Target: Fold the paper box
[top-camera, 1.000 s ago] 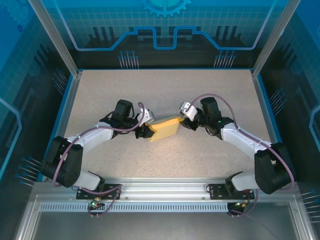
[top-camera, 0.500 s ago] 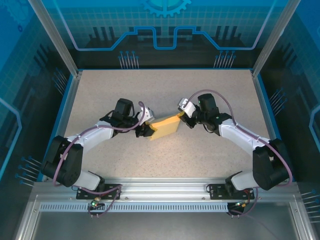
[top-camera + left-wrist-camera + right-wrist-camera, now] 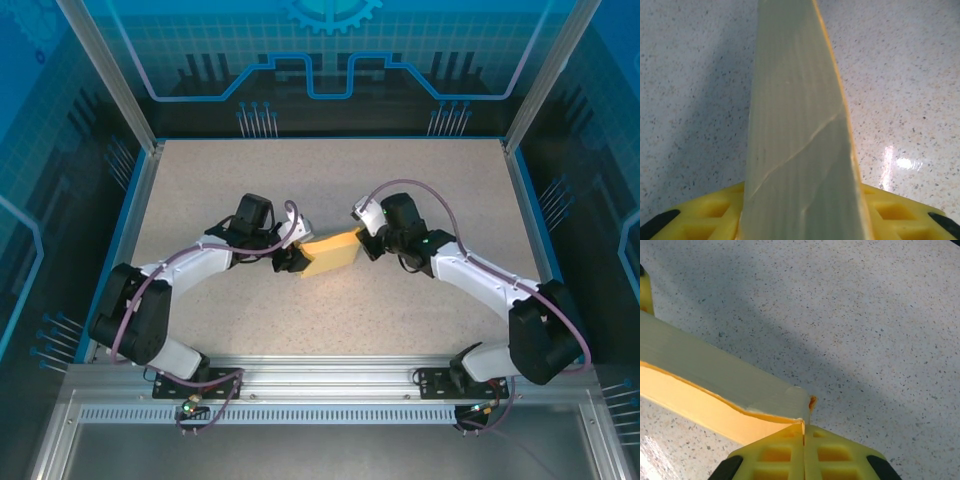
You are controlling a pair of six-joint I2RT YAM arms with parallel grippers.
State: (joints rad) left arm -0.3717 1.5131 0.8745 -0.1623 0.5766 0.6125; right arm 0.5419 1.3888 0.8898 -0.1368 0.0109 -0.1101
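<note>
Holding at both ends; entries run from the grips outward.

Left gripper (image 3: 291, 258): one. Its yellow fingers (image 3: 705, 216) sit on either side of the paper box (image 3: 331, 252), pressed to the card at the box's left end and clamped on it. In the left wrist view the pale panel runs straight away from between the jaws, with a diagonal crease across it and a brighter yellow edge along its right side.

Right gripper (image 3: 366, 243): one. Its fingers (image 3: 775, 456) are drawn together, seam closed, pinching the corner of the box's right end. In the right wrist view the long pale side runs off to the left, a yellow strip beneath it.

Paper box: one, pale yellow and rectangular. It spans the gap between the two grippers, with its right end lying farther from the arm bases. It is near the middle of the counter (image 3: 450, 160); whether its underside touches the surface cannot be told.

Counter: one, speckled beige.

Arms: two, the left arm (image 3: 190, 268) and the right arm (image 3: 480, 280), each white and black with one lilac cable (image 3: 405, 182). Both are bolted to one aluminium rail (image 3: 330, 372) at the near edge.

Enclosure: blue patterned panels (image 3: 330, 60) on three sides.
</note>
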